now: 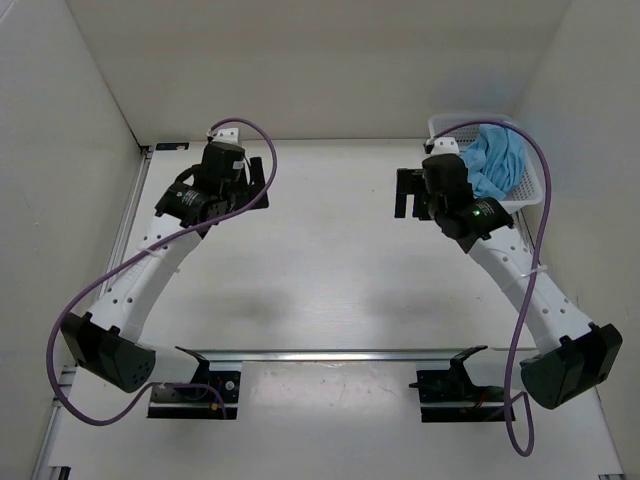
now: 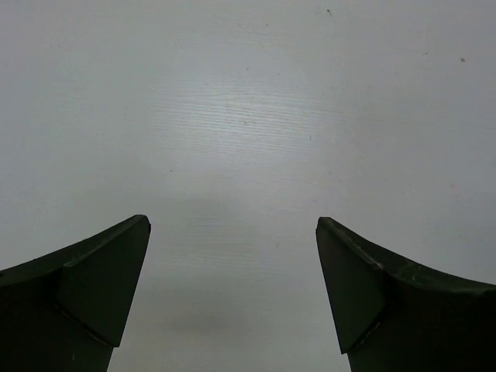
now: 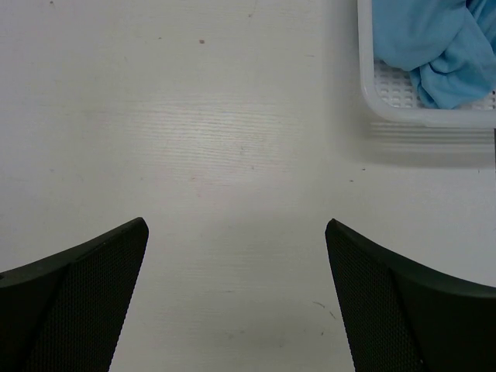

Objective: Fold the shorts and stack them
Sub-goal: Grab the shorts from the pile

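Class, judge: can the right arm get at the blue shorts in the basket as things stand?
Probably yes. The shorts lie heaped in the open-topped basket close beside the right gripper, whose jaws stand open and empty; nothing lies between.

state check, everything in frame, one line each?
shorts: crumpled in a heap, unfolded, inside the basket
basket: upright at the table's far right corner, holding the shorts
left gripper: open, empty, over bare table
right gripper: open, empty, over the table beside the basket, not touching it
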Controlling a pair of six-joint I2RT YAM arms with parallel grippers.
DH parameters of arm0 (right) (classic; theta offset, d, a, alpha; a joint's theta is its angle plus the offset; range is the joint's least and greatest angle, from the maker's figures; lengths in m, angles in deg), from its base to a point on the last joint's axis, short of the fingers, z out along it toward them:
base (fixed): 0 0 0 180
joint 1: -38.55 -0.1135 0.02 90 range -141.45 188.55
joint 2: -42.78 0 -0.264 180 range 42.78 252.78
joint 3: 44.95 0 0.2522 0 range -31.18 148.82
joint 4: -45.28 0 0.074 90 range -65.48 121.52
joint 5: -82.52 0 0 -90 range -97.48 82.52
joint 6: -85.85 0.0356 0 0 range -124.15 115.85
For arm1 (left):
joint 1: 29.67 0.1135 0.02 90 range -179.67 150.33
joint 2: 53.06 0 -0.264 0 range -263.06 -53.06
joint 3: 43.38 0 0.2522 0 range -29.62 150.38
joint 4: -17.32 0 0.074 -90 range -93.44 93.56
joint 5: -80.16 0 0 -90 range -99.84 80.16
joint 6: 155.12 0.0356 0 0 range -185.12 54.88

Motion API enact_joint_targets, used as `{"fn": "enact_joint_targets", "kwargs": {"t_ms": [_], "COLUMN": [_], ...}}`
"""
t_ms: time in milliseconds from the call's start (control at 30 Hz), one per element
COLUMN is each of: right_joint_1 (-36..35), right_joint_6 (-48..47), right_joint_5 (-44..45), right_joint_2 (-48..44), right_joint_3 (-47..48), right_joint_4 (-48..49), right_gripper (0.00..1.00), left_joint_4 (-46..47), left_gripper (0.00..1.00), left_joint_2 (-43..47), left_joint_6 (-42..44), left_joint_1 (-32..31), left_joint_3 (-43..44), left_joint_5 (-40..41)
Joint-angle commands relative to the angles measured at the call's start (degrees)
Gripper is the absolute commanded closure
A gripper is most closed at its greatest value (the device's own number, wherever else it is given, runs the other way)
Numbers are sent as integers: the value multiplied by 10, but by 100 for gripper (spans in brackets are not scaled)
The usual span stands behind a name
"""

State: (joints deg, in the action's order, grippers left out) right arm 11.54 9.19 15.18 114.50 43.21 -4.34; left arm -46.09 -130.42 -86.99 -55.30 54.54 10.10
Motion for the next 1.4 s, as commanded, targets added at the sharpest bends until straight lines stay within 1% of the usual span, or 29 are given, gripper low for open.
{"fn": "enact_joint_targets", "kwargs": {"t_ms": [0,100,167,233,300,333,367,400,433,467,500,533,567,600,633,667,700,733,867,900,967,1100,1167,1200,1233,1267,1300,1333,1367], "right_joint_1": [1,1,8,13,49,88,111,134,155,189,201,220,228,235,242,258,268,289,325,325,340,347,347,347,347,347,347,347,347], "right_joint_6": [5,5,-3,-10,-5,3,11,29,37,48,57,82,91,91,108,121,134,153,158,158,168,201,208,208,208,208,208,208,208], "right_joint_5": [5,5,5,10,30,30,30,-12,-40,-66,-91,-104,-104,-104,-94,-68,-67,-67,-115,-122,-127,-141,-141,-141,-141,-141,-141,-141,-124], "right_joint_2": [-1,4,10,31,52,78,95,112,148,168,186,225,248,272,326,354,403,424,521,556,590,641,668,680,692,710,710,699,684], "right_joint_3": [-2,-2,20,37,56,67,93,109,125,142,179,203,227,287,321,352,403,420,491,506,544,552,552,563,571,592,592,592,580], "right_joint_4": [21,21,26,37,43,43,43,43,43,43,43,29,19,4,-37,-57,-72,-83,-84,-84,-90,-74,-55,-55,-55,-55,-55,-55,-55], "right_gripper": [0,0,0,0,0,0,0,0,0,0,0,0,0,0,0,0,0,0,0,0,1,1,5,8,14,36,49,82,98], "left_joint_4": [14,14,14,19,19,19,19,19,11,3,3,3,3,3,3,3,3,3,3,3,3,3,3,3,3,3,3,-9,-9], "left_gripper": [0,0,0,0,0,0,0,0,0,0,0,0,0,0,0,0,0,0,0,0,0,0,0,0,0,0,0,0,0], "left_joint_2": [27,33,33,33,15,10,10,2,-6,-6,-15,-22,-27,-33,-46,-52,-58,-58,-81,-89,-96,-128,-140,-149,-154,-160,-165,-171,-171], "left_joint_6": [15,-4,-12,-18,-6,-6,-6,-6,-29,-36,-36,-44,-44,-44,-44,-44,-37,-37,-18,-18,-18,-18,-13,-12,-12,-12,-12,-12,-12], "left_joint_1": [1,1,1,1,-13,-14,-19,-19,-10,0,10,16,16,16,16,11,11,11,6,6,6,6,6,6,6,6,6,6,6], "left_joint_3": [9,3,-2,-7,-8,-14,-15,-15,-15,-7,-7,-7,-7,-7,-1,5,5,5,15,15,15,10,10,10,10,10,16,22,22], "left_joint_5": [-41,-16,4,-1,-1,19,19,19,19,-16,-44,-60,-60,-60,-60,-60,-66,-71,-71,-78,-83,-83,-89,-89,-89,-83,-83,-83,-77]}}
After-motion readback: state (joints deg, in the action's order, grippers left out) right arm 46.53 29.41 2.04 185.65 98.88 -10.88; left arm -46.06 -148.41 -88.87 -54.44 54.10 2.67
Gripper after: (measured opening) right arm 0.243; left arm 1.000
